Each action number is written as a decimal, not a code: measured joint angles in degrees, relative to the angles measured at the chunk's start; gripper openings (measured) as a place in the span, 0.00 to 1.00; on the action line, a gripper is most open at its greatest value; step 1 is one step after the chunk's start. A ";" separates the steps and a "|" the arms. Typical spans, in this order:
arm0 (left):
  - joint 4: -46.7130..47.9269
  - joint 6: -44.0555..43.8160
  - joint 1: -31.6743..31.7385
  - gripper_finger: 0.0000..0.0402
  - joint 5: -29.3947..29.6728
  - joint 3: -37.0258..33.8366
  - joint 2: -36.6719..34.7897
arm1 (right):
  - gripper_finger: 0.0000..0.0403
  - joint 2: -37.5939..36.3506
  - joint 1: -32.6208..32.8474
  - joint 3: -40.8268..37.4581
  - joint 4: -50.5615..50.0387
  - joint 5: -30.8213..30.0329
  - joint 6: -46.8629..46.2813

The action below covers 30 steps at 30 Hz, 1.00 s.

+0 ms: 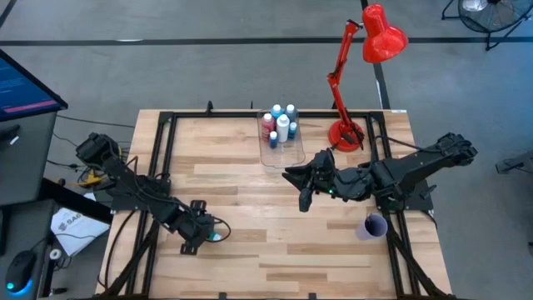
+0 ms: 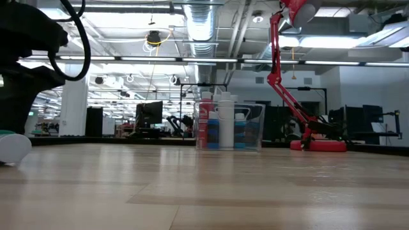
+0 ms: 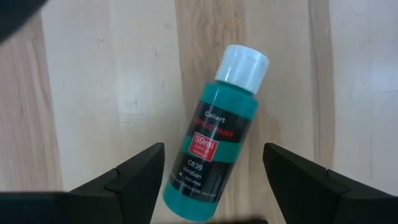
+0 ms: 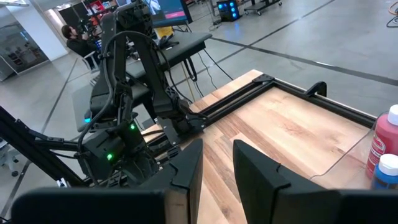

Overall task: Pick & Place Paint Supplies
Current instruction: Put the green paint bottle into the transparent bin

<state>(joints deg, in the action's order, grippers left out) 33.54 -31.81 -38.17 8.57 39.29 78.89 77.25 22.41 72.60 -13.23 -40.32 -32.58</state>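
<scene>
A teal-green paint bottle (image 3: 211, 149) with a pale cap (image 3: 244, 65) lies on its side on the wooden table, near the left front (image 1: 216, 237). My left gripper (image 3: 212, 152) points steeply down over it, open, one finger on each side of the bottle's lower body without touching. In the low view only the bottle's pale end (image 2: 13, 148) shows at the left edge. Several more bottles (image 1: 281, 125) stand upright in a clear box (image 1: 281, 156) at the table's far middle. My right gripper (image 1: 300, 190) hangs high over the table's middle, open by a narrow gap (image 4: 217, 168), with nothing between its fingers.
A red desk lamp (image 1: 345, 133) stands on its base at the far right, beside the clear box. A small purple cup (image 1: 373, 225) sits near the right front, by the right arm's base. Bare wood lies between the two grippers.
</scene>
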 joint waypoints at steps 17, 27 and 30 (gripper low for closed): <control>-4.40 -7.48 -0.37 0.67 -1.70 -4.26 0.35 | 0.20 0.00 0.44 0.00 -0.01 0.08 -0.44; -5.14 -7.89 -0.39 0.61 -1.84 -4.43 0.35 | 0.20 0.00 0.44 0.00 0.00 0.09 -0.44; -5.18 -7.97 -0.39 0.53 -2.86 -5.17 0.35 | 0.20 0.00 0.44 0.00 0.01 0.09 -0.45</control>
<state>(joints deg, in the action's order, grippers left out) 28.36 -39.78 -38.56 5.71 34.12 79.24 77.25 22.85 72.60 -13.21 -40.23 -33.02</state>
